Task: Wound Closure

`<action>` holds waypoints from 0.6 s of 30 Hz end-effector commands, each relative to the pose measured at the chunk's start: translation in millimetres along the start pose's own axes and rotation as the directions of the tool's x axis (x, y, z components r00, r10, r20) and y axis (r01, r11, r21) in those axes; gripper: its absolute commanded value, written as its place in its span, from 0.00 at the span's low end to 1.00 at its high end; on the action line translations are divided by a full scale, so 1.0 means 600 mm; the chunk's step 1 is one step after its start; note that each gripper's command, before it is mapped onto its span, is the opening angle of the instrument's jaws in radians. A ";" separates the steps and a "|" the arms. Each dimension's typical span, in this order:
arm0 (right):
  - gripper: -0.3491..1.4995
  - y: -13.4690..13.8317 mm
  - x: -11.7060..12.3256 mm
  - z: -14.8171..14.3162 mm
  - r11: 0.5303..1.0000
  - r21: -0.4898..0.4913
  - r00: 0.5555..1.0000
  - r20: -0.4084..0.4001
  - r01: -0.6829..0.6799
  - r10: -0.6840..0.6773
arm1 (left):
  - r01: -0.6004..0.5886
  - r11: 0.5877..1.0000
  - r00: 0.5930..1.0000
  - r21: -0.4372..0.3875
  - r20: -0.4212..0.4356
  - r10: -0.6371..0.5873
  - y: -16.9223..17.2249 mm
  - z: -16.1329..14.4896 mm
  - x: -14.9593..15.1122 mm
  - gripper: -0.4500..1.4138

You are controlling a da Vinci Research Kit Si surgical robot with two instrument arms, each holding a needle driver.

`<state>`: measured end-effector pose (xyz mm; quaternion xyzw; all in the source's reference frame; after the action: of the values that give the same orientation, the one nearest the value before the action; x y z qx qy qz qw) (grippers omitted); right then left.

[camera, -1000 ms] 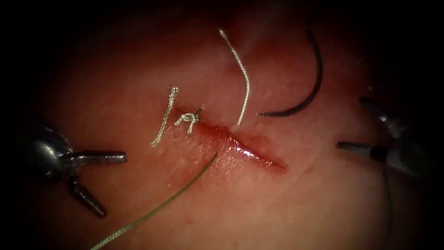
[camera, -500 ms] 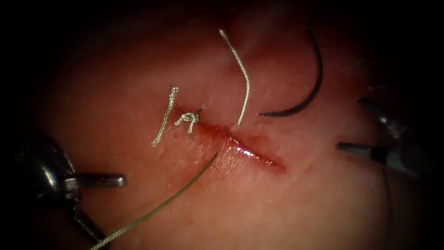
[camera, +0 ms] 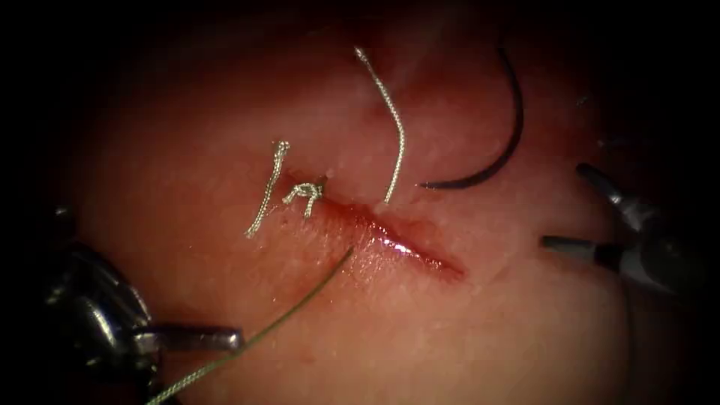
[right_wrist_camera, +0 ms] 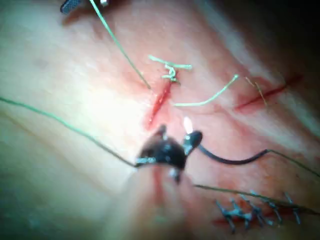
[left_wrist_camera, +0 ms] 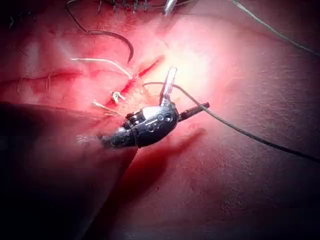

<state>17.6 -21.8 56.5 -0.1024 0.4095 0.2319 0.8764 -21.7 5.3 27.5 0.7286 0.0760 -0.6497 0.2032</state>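
Note:
The cut (camera: 390, 238) runs slantwise across the tissue (camera: 465, 337), with a tied knot (camera: 304, 193) at its left end. The dark curved needle (camera: 512, 127) lies loose on the tissue to the right of the cut; neither tool holds it. It also appears as the needle (left_wrist_camera: 127, 45) and the needle (right_wrist_camera: 230, 160) in the wrist views. A green thread (camera: 285, 315) leaves the cut's near lip and runs down and left. My left tool (camera: 199, 360) is open beside that thread and holds nothing; the left tool (left_wrist_camera: 190, 89) straddles it. My right tool (camera: 562, 206) stands open and empty right of the cut.
A pale thread tail (camera: 394, 127) rises from the cut's far lip, and a short cut end (camera: 266, 191) lies left of the knot. Red fluid (camera: 405, 247) glistens in the cut. An older stitched cut (right_wrist_camera: 255, 212) sits beyond the needle. More thread (right_wrist_camera: 55, 122) crosses the tissue.
My left tool has moved down and to the right, closer to the green thread, its jaws still apart. The right tool has edged slightly down and left. Needle and threads are unmoved.

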 end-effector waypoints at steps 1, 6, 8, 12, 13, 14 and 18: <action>0.96 -0.0007 0.0000 0.0013 1.000 0.001 1.000 -0.002 0.000 0.000 | 0.000 1.000 1.000 0.003 -0.003 0.000 -0.0002 0.0007 -0.0009 0.56; 0.91 -0.0014 -0.0001 0.0010 1.000 0.004 1.000 -0.010 0.003 -0.003 | 0.002 0.998 0.999 0.058 -0.042 0.000 -0.0007 -0.0005 -0.0006 0.00; 0.85 -0.0019 0.0000 0.0008 1.000 0.010 1.000 -0.012 0.005 -0.005 | 0.005 0.996 0.999 0.090 -0.039 -0.002 -0.0012 -0.0011 -0.0009 0.00; 0.82 -0.0027 0.0008 0.0008 0.999 0.038 1.000 -0.021 0.006 -0.005 | 0.009 0.991 1.000 0.130 -0.002 -0.009 -0.0029 -0.0014 -0.0030 0.00; 0.84 -0.0029 0.0011 0.0009 0.999 0.049 1.000 -0.025 0.007 -0.006 | 0.009 0.991 1.000 0.132 0.000 -0.009 -0.0033 -0.0013 -0.0037 0.00; 0.87 -0.0034 0.0016 0.0011 0.998 0.060 0.999 -0.034 0.016 -0.014 | 0.008 0.991 1.000 0.134 0.002 -0.009 -0.0038 -0.0012 -0.0044 0.00; 0.95 -0.0058 0.0045 0.0023 0.992 0.102 0.995 -0.074 0.074 -0.067 | 0.014 0.989 1.000 0.146 0.012 -0.016 -0.0069 -0.0004 -0.0080 0.00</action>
<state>20.7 -23.4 54.8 -0.0801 0.4465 0.1722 0.8744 -23.7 10.4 31.1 0.7361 0.0307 -0.6611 0.1419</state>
